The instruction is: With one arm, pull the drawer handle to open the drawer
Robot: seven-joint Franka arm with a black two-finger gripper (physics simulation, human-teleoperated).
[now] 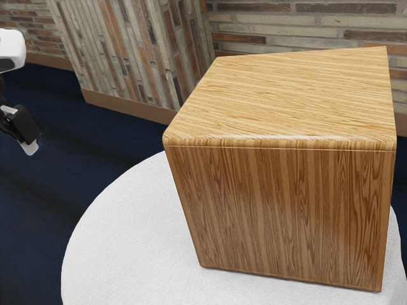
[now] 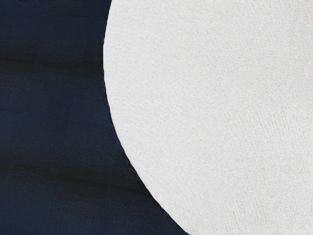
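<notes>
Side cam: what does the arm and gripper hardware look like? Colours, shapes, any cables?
At the exterior view's left edge: a rounded white arm shell with a dark band beneath, then a black, blocky gripper ending in a pale grey tip. No cables or markings visible.

Soft, even light throughout; a pale sheen crosses the wooden cabinet [image 1: 280, 190] front, and dim bands streak the navy floor [image 2: 49, 122].
</notes>
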